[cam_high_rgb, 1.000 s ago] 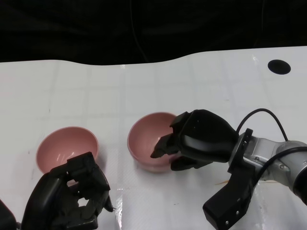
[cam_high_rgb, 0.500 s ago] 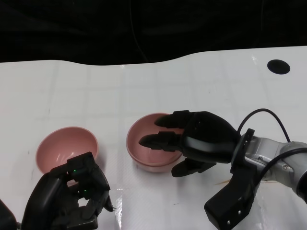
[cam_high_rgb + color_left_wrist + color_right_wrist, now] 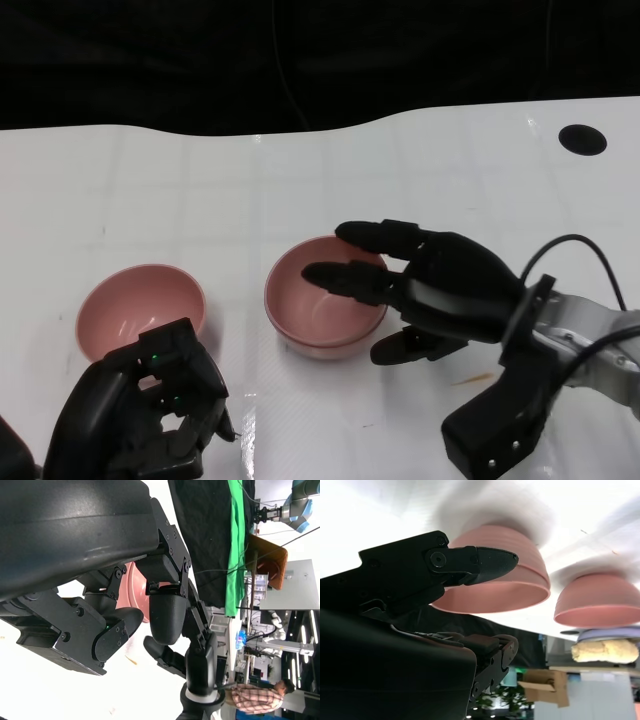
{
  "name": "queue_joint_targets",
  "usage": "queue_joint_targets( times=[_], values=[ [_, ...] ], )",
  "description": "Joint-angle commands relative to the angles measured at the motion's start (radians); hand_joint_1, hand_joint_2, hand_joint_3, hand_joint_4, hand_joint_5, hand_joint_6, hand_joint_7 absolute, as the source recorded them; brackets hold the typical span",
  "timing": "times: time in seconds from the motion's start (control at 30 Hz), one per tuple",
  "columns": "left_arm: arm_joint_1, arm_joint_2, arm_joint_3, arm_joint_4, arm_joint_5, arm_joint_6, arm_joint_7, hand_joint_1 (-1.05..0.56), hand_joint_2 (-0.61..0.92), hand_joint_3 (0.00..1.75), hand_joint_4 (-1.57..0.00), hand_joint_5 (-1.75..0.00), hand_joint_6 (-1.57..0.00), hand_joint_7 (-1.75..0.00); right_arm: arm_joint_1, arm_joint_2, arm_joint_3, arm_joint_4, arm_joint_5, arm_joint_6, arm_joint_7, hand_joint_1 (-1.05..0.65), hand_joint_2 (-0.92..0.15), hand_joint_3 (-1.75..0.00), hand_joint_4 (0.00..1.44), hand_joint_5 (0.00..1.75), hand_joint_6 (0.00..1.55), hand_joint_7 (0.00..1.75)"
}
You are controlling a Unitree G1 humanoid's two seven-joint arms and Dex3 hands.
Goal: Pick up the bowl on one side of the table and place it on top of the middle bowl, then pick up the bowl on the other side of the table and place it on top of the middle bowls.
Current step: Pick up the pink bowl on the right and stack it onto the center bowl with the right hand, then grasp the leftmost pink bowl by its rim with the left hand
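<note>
Two pink bowls on the white worktop (image 3: 330, 170) in the head view, two black hands, one black round spot (image 3: 582, 139) near the far right edge. Leftmost, the left bowl (image 3: 138, 308), upright, resting alone on the worktop, well apart from the other. Just in front of it, at the lower left, the left hand (image 3: 150, 412), fingers curled inward with nothing between them, knuckles overlapping the near rim of that bowl in the picture; whether touching it, cannot tell. Toward the middle, the middle bowl (image 3: 320, 298), upright; in the right wrist view a seam line around its wall (image 3: 520, 572), hinting at one bowl nested in another, though not certain. Further right, the right hand (image 3: 430, 290), holding nothing, fingers (image 3: 345, 277) stretched out and spread apart, reaching leftward over the right rim and hollow of the middle bowl, thumb lower down just beside the bowl's outer wall on the right; contact with the bowl not clear. Behind it the silver forearm (image 3: 590, 335) running off to the lower right, with a black cable looping above it. In the left wrist view, the curled left hand up close (image 3: 100, 605), a sliver of pink bowl behind it, and far off a person in a checked shirt (image 3: 255, 696).
</note>
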Motion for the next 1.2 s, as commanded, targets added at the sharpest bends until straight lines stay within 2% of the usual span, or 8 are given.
queue_joint_targets(
  times=[0.03, 0.33, 0.57, 0.87, 0.93, 1.0, 1.07, 1.2],
  values=[
    [0.002, 0.012, 0.01, 0.009, 0.004, -0.022, -0.002, 0.02, 0.59, 1.17, -0.78, -1.6, -0.78, -1.4, 0.04, -0.039, -0.056, -0.055, 0.053, 0.007, 0.025, -0.93, -0.92, -0.4, 0.12, 0.01, 0.15, 0.0],
    [0.004, 0.002, 0.014, 0.024, 0.047, -0.071, 0.028, 0.0, 0.56, 1.19, -0.78, -1.62, -0.79, -1.41, 0.219, -0.069, -0.257, -0.333, 0.391, 0.119, 0.33, -0.94, -0.92, -0.46, 0.27, 0.08, 0.16, 0.02],
    [0.004, -0.011, 0.025, 0.046, 0.087, -0.143, 0.068, -0.01, 0.57, 1.18, -0.75, -1.67, -0.76, -1.46, 0.399, -0.064, -0.388, -0.575, 0.628, 0.249, 0.507, -0.86, -0.92, -0.44, 0.58, 0.15, 0.4, 0.06],
    [0.014, -0.048, 0.035, 0.042, 0.076, -0.17, 0.104, 0.0, 0.59, 1.17, -0.74, -1.68, -0.74, -1.47, 0.541, -0.048, -0.502, -0.658, 0.841, 0.325, 0.623, -0.71, -0.92, -0.34, 0.96, 0.2, 0.76, 0.12],
    [0.016, -0.056, 0.041, 0.035, 0.06, -0.162, 0.109, 0.01, 0.61, 1.17, -0.75, -1.67, -0.75, -1.47, 0.575, -0.041, -0.534, -0.661, 0.92, 0.331, 0.659, -0.61, -0.92, -0.29, 1.01, 0.39, 0.92, 0.15],
    [0.018, -0.059, 0.045, 0.027, 0.055, -0.158, 0.114, 0.01, 0.61, 1.17, -0.76, -1.67, -0.75, -1.47, 0.595, -0.03, -0.559, -0.66, 0.985, 0.344, 0.692, -0.52, -0.92, -0.24, 0.88, 0.85, 1.04, 0.15],
    [0.016, -0.062, 0.049, 0.022, 0.05, -0.163, 0.119, 0.01, 0.59, 1.19, -0.77, -1.66, -0.76, -1.47, 0.609, -0.028, -0.58, -0.636, 1.039, 0.336, 0.736, -0.44, -0.92, -0.22, 0.85, 1.01, 1.08, 0.16],
    [0.014, -0.065, 0.056, 0.016, 0.011, -0.165, 0.1, 0.03, 0.58, 1.22, -0.78, -1.66, -0.77, -1.45, 0.628, -0.028, -0.608, -0.583, 1.078, 0.299, 0.803, -0.3, -0.92, -0.24, 0.84, 1.1, 1.1, 0.17]
  ],
)
